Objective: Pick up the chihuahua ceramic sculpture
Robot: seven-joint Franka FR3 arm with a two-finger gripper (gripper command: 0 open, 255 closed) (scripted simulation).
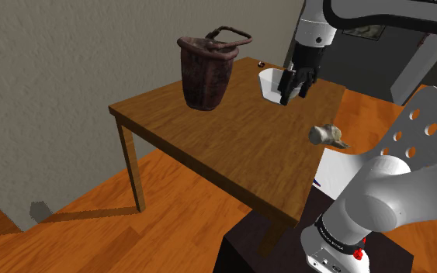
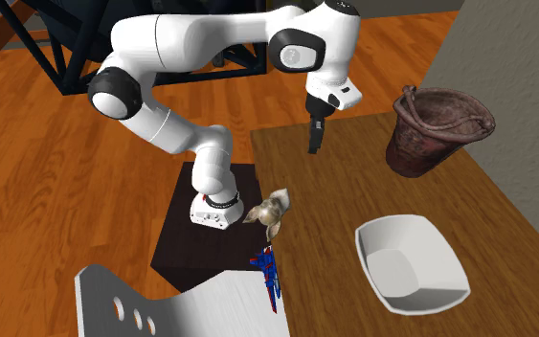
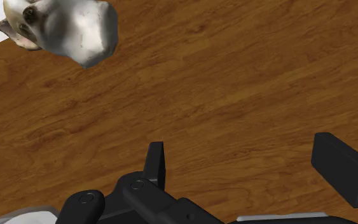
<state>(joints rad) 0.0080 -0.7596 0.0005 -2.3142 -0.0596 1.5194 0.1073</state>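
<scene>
The claw [image 3: 247, 172] hangs wide open and empty above the wooden worktop [image 1: 224, 136]. The dog figure [image 3: 60, 25] lies apart from it, on the worktop's edge nearest the stand [image 2: 186, 254]. A white bowl [image 2: 411, 263] and a brown bucket [image 2: 437, 129] sit farther along.

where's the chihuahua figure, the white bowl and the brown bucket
chihuahua figure [image 3: 69, 28], wrist view, on its pale body
white bowl [image 2: 428, 247], second exterior view, on its inner wall
brown bucket [image 1: 206, 77], shoulder view, on its side wall
</scene>
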